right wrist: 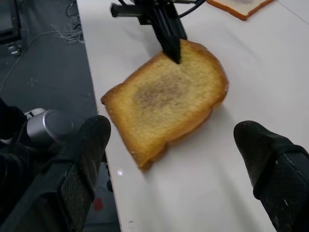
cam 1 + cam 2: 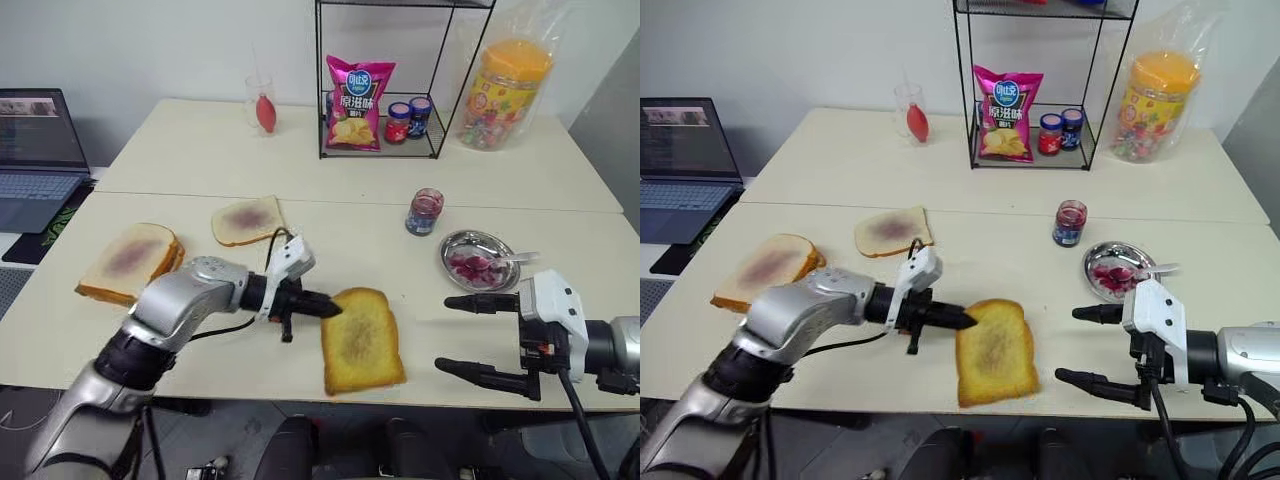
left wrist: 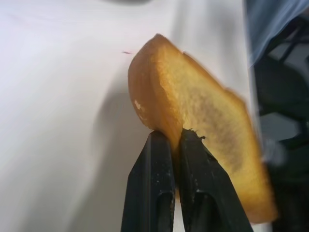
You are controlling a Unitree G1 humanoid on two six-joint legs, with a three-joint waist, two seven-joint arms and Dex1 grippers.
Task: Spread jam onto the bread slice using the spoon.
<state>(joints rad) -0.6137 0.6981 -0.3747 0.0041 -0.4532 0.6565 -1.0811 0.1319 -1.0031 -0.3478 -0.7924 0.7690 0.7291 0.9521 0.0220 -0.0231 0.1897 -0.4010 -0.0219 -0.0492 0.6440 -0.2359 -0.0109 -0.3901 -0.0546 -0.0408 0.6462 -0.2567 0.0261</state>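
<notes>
The golden-yellow bread slice (image 2: 361, 341) is held in the air near the table's front edge. My left gripper (image 2: 328, 309) points right and is shut on the slice's upper left crust; its black fingers (image 3: 154, 169) pinch that edge in the left wrist view. My right gripper (image 2: 444, 334) hovers open to the right of the slice with nothing between its fingers. The jam (image 2: 425, 211) sits in a small clear jar farther back. The spoon (image 2: 513, 259) rests in a small metal dish (image 2: 462, 241) with red smears, just behind my right gripper.
Two pale slices with purple smears (image 2: 130, 260) (image 2: 247, 220) lie at the left. A laptop (image 2: 38, 150) stands far left. A wire rack (image 2: 385, 80) holds a chip bag and two small jars. A candy jar (image 2: 505, 90) stands back right and a glass (image 2: 262, 103) stands behind.
</notes>
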